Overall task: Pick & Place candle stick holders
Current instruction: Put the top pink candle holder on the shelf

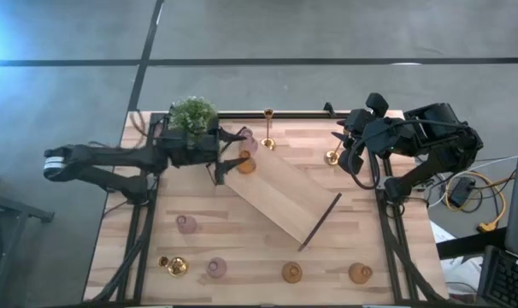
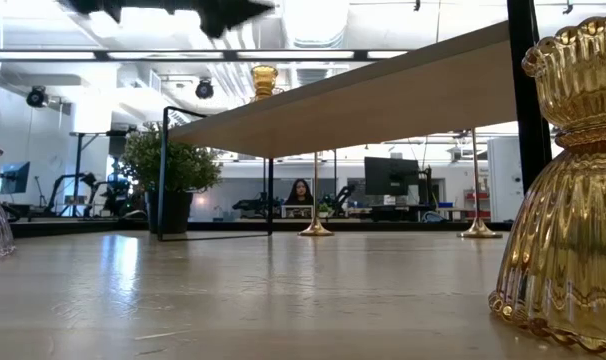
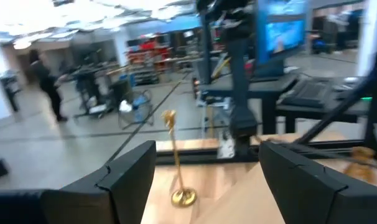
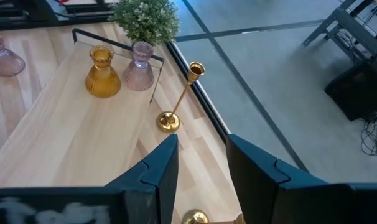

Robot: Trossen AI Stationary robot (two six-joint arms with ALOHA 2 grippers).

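Observation:
Two gold thin-stemmed candle stick holders stand on their round bases near the table's far edge, one (image 1: 267, 128) (image 4: 176, 102) in the middle and one (image 1: 332, 156) under my right gripper. An amber holder (image 1: 246, 165) (image 4: 102, 73) and a pink holder (image 1: 246, 141) (image 4: 139, 66) stand on the far-left end of the raised wooden tray (image 1: 280, 198). More holders stand along the near edge. My left gripper (image 1: 227, 161) (image 3: 207, 180) hovers open by that tray end, holding nothing. My right gripper (image 1: 349, 152) (image 4: 202, 155) is open, high above the far right of the table.
A potted plant (image 1: 192, 114) stands at the far left, close to my left arm. Along the near edge are two pink holders (image 1: 186, 224), a gold one (image 1: 175, 266) and two amber ones (image 1: 291, 273) (image 2: 573, 180). The tray stands on black end frames (image 2: 165, 170). A person (image 2: 301, 192) sits far behind the table.

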